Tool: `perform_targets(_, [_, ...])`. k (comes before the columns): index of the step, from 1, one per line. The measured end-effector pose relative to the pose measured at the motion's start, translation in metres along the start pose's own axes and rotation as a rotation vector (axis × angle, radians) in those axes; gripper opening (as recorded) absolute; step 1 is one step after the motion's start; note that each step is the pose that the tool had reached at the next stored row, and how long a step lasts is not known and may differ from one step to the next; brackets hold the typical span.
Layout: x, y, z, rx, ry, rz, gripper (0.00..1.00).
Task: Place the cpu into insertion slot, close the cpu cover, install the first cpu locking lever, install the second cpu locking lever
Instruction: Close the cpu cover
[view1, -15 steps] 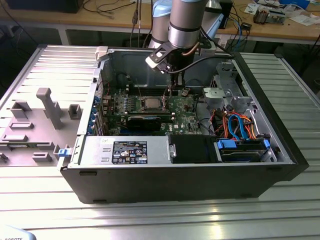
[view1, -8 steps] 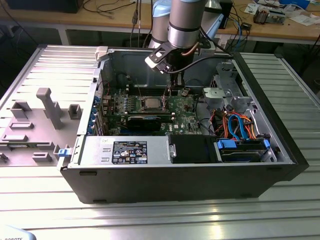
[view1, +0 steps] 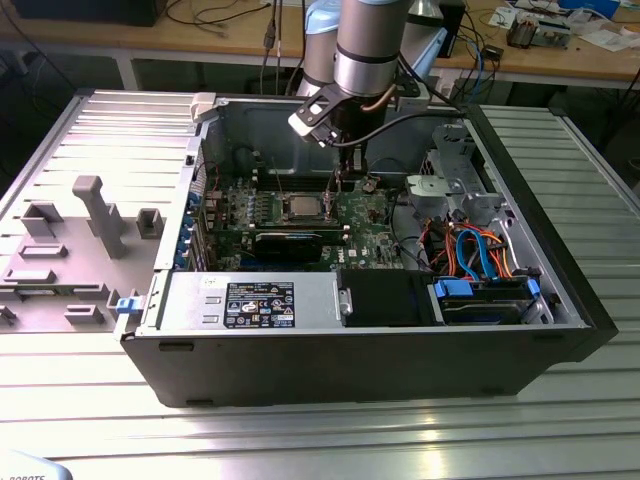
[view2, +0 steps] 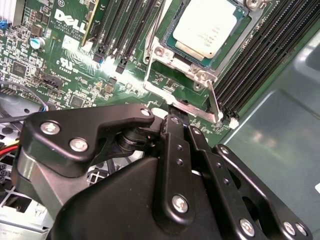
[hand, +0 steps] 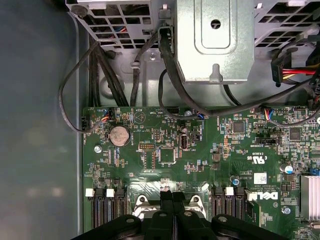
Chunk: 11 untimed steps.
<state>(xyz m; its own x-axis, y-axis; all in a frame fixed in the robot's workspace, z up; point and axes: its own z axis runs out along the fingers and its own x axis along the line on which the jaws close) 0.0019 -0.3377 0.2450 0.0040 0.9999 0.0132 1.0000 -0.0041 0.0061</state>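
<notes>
The cpu (view2: 206, 27) lies flat in its socket on the green board (hand: 200, 155), its silver top showing. In the exterior view the cpu (view1: 300, 207) sits mid-board. The grey cpu cover (view2: 161, 52) is still raised open at the socket's edge. A thin metal locking lever (view2: 214, 102) runs along the socket's edge, and a second bar (view2: 186, 107) crosses just past the fingertips. My gripper (view2: 181, 125) hangs over the socket's edge with its black fingers (hand: 166, 197) pressed together. In the exterior view the gripper (view1: 347, 178) stands to the right of the cpu.
The board lies inside an open black computer case (view1: 590, 320). Black memory slots (view2: 260, 60) flank the socket. A grey drive cage (hand: 215, 40) and black cables (hand: 170, 75) sit beyond the board. A black card (view1: 288, 243) and power supply (view1: 250, 300) lie nearer the case's front.
</notes>
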Motion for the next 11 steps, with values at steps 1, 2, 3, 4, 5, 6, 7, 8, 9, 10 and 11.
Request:
perform_targets(1, [0.0000,-0.0003,0.0000,0.0000,0.0001,0.000,0.11])
perform_targets(2, [0.0000,-0.0006,0.0000,0.0000,0.0000,0.000,0.11])
perform_targets(3, [0.0000,-0.0010,0.0000,0.0000,0.0000,0.000,0.11])
perform_targets(4, [0.0000,-0.0012,0.0000,0.0000,0.0000,0.000,0.11])
perform_targets(5, [0.0000,-0.0014,0.0000,0.0000,0.0000,0.000,0.11])
perform_targets(6, [0.0000,-0.0016,0.0000,0.0000,0.0000,0.000,0.11])
perform_targets(7, [0.0000,-0.0018,0.0000,0.0000,0.0000,0.000,0.11])
perform_targets(8, [0.0000,-0.0020,0.0000,0.0000,0.0000,0.000,0.11])
perform_targets(9, [0.0000,-0.0022,0.0000,0.0000,0.0000,0.000,0.11])
perform_targets(10, [0.0000,-0.0024,0.0000,0.0000,0.0000,0.000,0.11])
perform_targets(11, [0.0000,-0.0026,0.0000,0.0000,0.0000,0.000,0.11])
